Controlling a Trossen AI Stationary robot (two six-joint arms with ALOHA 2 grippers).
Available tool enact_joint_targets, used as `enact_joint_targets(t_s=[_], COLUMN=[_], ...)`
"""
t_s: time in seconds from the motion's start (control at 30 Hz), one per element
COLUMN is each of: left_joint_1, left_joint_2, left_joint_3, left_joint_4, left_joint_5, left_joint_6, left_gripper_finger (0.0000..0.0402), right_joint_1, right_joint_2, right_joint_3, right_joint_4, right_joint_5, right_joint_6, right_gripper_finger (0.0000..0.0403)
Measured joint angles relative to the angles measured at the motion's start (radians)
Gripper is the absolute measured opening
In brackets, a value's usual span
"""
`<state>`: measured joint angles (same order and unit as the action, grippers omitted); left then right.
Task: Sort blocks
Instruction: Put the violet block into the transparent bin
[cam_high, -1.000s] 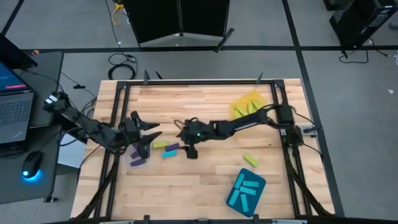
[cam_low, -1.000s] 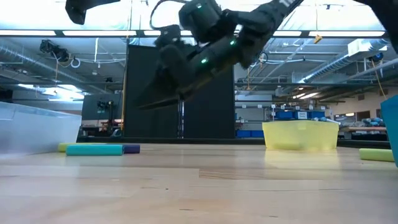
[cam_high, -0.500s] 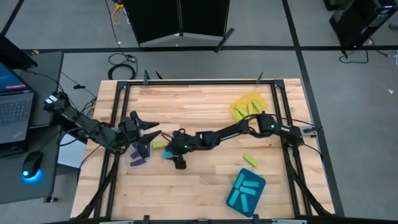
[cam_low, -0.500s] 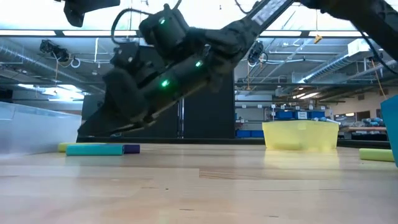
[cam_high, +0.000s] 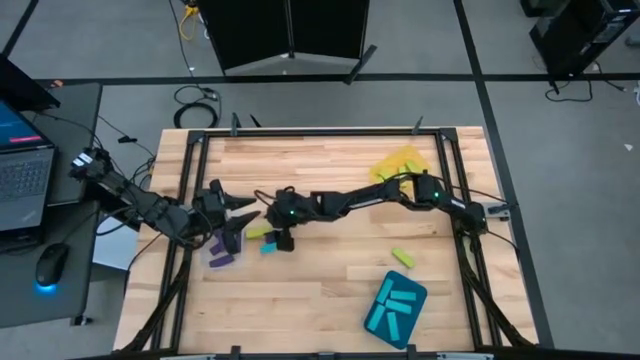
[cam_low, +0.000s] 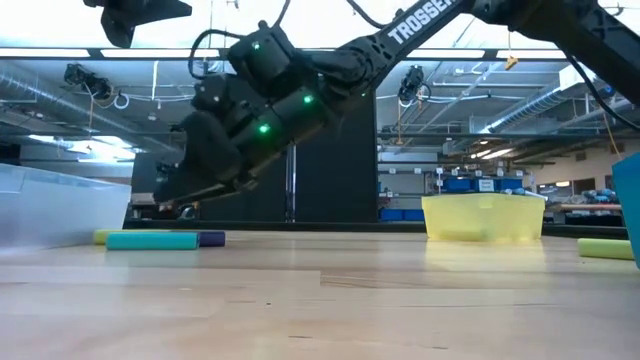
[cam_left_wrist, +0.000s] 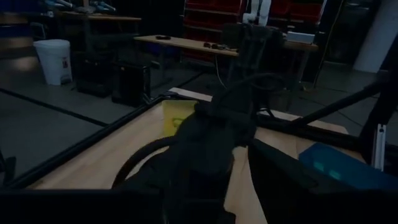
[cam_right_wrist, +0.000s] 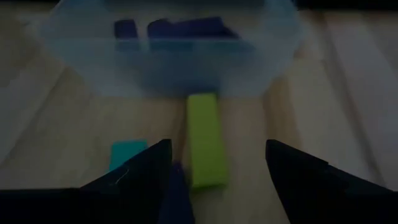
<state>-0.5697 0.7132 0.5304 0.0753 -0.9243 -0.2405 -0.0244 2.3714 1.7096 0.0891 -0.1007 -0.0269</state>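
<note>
The right gripper (cam_high: 281, 241) reaches far across the table (cam_high: 330, 290) to its left part, fingers spread wide and holding nothing — in its wrist view a green block (cam_right_wrist: 206, 140) lies between the fingers, with a cyan block (cam_right_wrist: 126, 154) beside it and a clear tray (cam_right_wrist: 168, 46) of purple blocks (cam_right_wrist: 186, 28) just beyond. The left gripper (cam_high: 237, 222) waits close by, fingers apart. Another green block (cam_high: 402, 258) lies near the teal tray (cam_high: 394, 308) — the yellow tray (cam_high: 400, 167) sits at the far right.
</note>
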Motion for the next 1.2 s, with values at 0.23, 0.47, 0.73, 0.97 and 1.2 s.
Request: enact_joint_targets(t_s=[0.23, 0.47, 0.73, 0.97, 1.2], left_joint_1=[0.0, 0.0, 0.0, 0.0, 0.0], left_joint_2=[0.0, -0.001, -0.001, -0.001, -0.001], left_joint_3=[0.0, 0.0, 0.0, 0.0, 0.0], left_joint_4=[-0.005, -0.017, -0.023, -0.023, -0.017], left_joint_5=[-0.001, 0.006, 0.011, 0.005, 0.005], left_joint_6=[0.0, 0.0, 0.0, 0.008, 0.007], left_gripper_finger=[0.0173, 0.0173, 0.0173, 0.0173, 0.0173], right_joint_1=[-0.007, -0.019, -0.019, -0.011, 0.007], right_joint_2=[0.0, -0.008, -0.006, -0.006, -0.007], right_joint_3=[0.001, 0.002, 0.001, 0.002, 0.002], right_joint_4=[-0.129, -0.229, -0.295, -0.296, -0.293], right_joint_5=[-0.074, -0.124, -0.108, -0.056, -0.016], right_joint_6=[-0.065, -0.083, -0.133, -0.134, -0.134], right_gripper_finger=[0.0276, 0.0282, 0.0282, 0.0248, 0.012])
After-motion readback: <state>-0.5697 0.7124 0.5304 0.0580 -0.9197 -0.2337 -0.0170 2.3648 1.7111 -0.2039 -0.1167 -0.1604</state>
